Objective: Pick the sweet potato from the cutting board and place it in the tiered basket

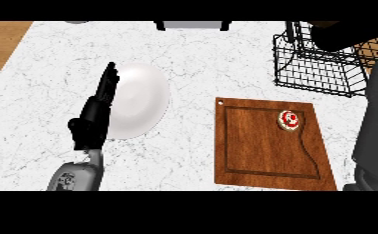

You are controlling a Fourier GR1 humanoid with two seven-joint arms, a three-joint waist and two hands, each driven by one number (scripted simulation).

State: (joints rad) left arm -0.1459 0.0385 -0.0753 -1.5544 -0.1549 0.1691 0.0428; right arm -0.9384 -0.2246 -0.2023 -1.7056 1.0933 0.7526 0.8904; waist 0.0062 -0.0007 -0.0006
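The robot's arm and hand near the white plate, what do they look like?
The left hand is black and blocky, with long thin black fingers. It sits on a rounded grey forearm with small dark markings. At the right edge a dark grey arm shows, its hand partly in view.

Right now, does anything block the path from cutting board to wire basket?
Nothing visible does: only bare counter lies between the cutting board and the basket. The white plate sits far left.
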